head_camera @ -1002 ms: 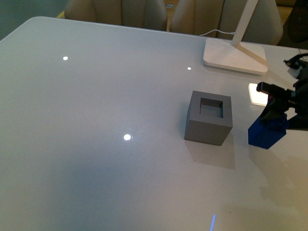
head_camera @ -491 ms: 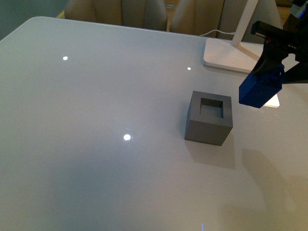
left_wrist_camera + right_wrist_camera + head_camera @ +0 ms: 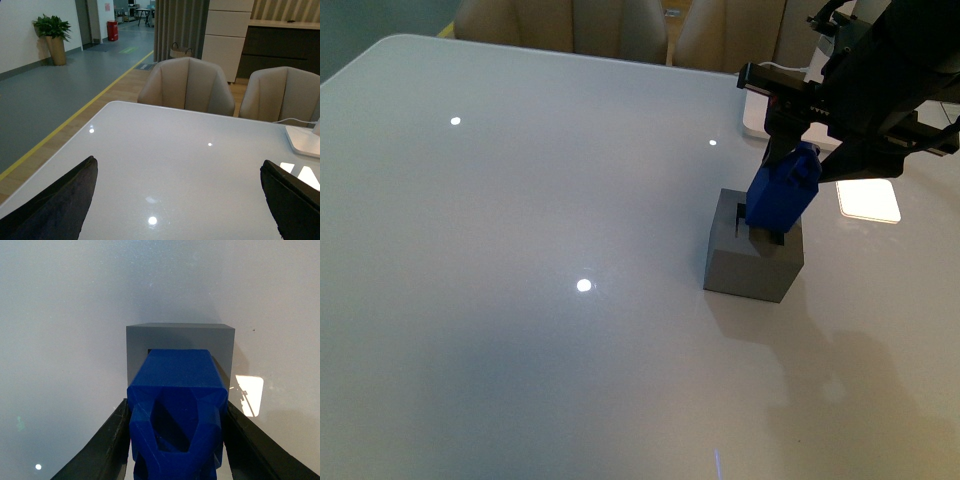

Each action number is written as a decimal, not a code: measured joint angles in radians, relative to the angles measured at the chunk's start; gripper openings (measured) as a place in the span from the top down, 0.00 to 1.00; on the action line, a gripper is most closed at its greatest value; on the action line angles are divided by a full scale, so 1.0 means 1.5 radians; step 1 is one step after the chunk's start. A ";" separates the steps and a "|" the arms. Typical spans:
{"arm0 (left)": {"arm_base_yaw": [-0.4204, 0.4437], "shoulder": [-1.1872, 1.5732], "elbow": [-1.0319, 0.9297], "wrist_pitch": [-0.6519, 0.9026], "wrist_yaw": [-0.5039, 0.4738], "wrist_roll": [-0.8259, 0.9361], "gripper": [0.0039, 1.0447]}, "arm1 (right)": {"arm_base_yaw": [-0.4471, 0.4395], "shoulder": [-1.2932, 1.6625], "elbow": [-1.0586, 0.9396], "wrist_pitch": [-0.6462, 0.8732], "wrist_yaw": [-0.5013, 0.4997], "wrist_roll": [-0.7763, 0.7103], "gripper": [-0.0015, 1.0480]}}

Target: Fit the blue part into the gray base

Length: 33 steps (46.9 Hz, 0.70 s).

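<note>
Over gray base [image 3: 750, 266] hole: blue part [image 3: 781, 197] (tilted), clamped in right gripper [image 3: 800, 152]

Front view high above desk [image 3: 470, 350], facing 12 o'clock, left wrist view low toward chairs [image 3: 186, 85], right wrist view close over blue part [image 3: 175, 390], gray base [image 3: 180, 332] shared with front view.

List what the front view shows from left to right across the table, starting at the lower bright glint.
In order: round glint → gray cube → bright square patch. The blue block overlaps the cube, so it is left out.
</note>
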 joint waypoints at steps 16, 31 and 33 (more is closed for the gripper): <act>0.000 0.000 0.000 0.000 0.000 0.000 0.07 | 0.005 0.021 0.005 -0.004 -0.001 0.002 0.58; 0.000 0.000 0.000 0.000 0.000 0.000 0.07 | 0.009 0.028 0.011 -0.010 -0.003 0.002 0.58; 0.000 0.000 0.000 0.000 0.000 0.000 0.07 | 0.009 0.028 0.011 -0.012 -0.002 0.002 0.58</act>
